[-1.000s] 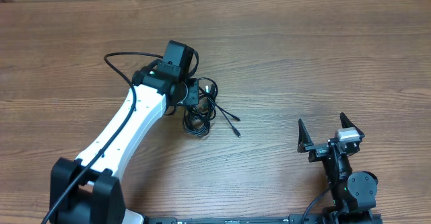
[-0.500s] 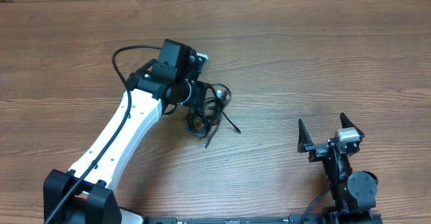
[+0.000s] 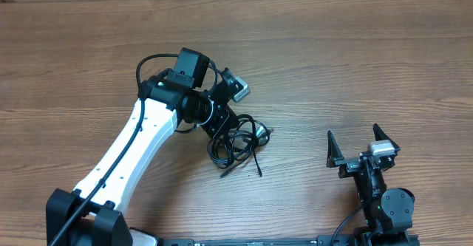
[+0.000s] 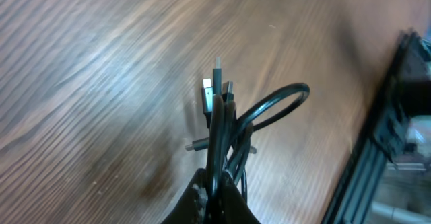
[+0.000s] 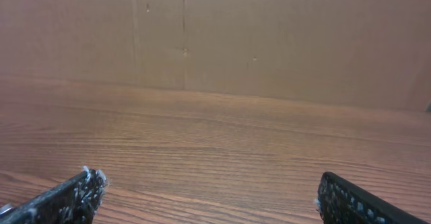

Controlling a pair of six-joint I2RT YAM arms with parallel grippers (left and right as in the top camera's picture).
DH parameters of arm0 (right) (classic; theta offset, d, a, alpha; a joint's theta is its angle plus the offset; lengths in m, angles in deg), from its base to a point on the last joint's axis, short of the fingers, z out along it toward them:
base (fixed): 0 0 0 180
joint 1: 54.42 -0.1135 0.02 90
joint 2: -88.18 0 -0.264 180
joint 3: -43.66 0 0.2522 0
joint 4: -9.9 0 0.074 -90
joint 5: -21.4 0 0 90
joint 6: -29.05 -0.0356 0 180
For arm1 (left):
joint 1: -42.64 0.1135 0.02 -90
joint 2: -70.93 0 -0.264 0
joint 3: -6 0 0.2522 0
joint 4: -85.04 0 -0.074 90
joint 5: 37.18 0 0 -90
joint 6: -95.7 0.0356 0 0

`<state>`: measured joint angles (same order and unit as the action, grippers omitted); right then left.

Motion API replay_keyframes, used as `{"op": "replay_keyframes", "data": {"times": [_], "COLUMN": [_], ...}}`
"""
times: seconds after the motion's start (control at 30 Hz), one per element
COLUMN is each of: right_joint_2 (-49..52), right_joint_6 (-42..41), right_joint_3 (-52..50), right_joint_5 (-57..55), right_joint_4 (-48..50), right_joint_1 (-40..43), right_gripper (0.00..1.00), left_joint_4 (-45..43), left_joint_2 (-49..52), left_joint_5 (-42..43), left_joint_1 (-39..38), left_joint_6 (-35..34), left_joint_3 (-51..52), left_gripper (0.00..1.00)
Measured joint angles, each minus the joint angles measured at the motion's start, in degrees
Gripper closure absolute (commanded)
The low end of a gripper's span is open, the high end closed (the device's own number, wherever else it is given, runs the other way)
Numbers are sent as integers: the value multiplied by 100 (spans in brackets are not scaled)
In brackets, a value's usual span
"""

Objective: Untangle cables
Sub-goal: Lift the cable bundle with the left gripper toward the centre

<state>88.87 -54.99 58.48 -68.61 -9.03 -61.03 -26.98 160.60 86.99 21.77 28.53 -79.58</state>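
Note:
A tangled bundle of thin black cables (image 3: pixel 235 144) hangs from my left gripper (image 3: pixel 220 124) near the table's middle, its loops and loose ends dangling above the wood. In the left wrist view the gripper (image 4: pixel 217 196) is shut on the cables (image 4: pixel 221 126); several strands run up between the fingers, with a loop to the right and small plug ends (image 4: pixel 210 93) at the top. My right gripper (image 3: pixel 358 145) is open and empty at the front right, far from the cables. In the right wrist view its fingertips (image 5: pixel 79 189) stand wide apart over bare wood.
The wooden table (image 3: pixel 355 61) stretches all round. A brown cardboard wall (image 5: pixel 269 35) stands behind it in the right wrist view. My left arm's own thicker black wire (image 3: pixel 151 65) loops beside the wrist. The right arm's base (image 3: pixel 384 205) sits at the front edge.
My left gripper has swung right and toward the front with the cable bundle, turning at the wrist. The bundle has been dragged and lifted along. The right arm has not moved.

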Motion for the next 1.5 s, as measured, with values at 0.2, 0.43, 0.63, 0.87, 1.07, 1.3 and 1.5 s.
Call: {"op": "replay_keyframes", "data": {"times": [0.2,0.43,0.63,0.87,1.07,1.3,1.5], "right_joint_2": [0,0,0,0,0,-4,7], "right_joint_6": [0,2,2,-704,-1698,-2247,-2367], "right_joint_3": [0,0,0,4,570,2135,3241], "right_joint_5": [-2,-2,7,649,1270,1565,1882], "right_joint_4": [-2,2,24,293,-92,-2271,-3569], "right_joint_1": [0,-2,0,0,-2,0,0], "right_gripper": [0,0,0,0,0,0,0], "left_joint_4": [101,85,61,-13,-151,-269,-299], "left_joint_2": [-369,-892,-1134,-1384,-1410,-1412,-1414], "left_joint_5": [214,275,293,297,282,223,304], "left_joint_1": [0,0,0,0,0,0,0], "left_joint_6": [494,634,632,431,-57,-673,-942], "left_joint_3": [0,0,-2,-2,-2,-2,-2], "left_gripper": [96,96,96,96,96,96,96]}}
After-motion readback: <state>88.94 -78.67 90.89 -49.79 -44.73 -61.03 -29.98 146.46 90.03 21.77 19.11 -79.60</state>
